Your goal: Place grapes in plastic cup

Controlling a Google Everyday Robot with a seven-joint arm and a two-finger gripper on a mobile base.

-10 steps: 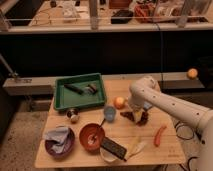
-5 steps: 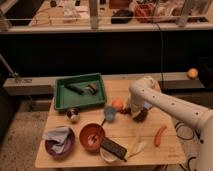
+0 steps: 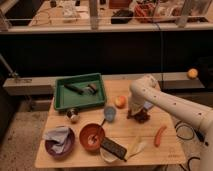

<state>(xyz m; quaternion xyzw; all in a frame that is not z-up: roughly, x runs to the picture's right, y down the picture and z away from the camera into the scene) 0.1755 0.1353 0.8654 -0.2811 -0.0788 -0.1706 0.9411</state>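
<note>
The grapes point(image 3: 142, 117), a small dark reddish bunch, lie on the wooden table point(image 3: 165, 152) right of centre. My gripper point(image 3: 136, 112) reaches straight down onto them from the white arm and is shut on the bunch, hiding part of it. The plastic cup point(image 3: 109, 113), light blue and upright, stands a short way to the left of the grapes, with a gap between them.
An orange fruit point(image 3: 120, 102) sits just behind the cup and the grapes. A red sausage-shaped item point(image 3: 160, 135) lies to the right. In front are a reddish-brown bowl point(image 3: 91, 136), a purple bowl with a cloth point(image 3: 59, 141) and a black remote point(image 3: 114, 148). A green tray point(image 3: 61, 98) is at the back left.
The arm has stayed over the grapes and kept about the same height. The gripper has gone from open to shut on the bunch.
</note>
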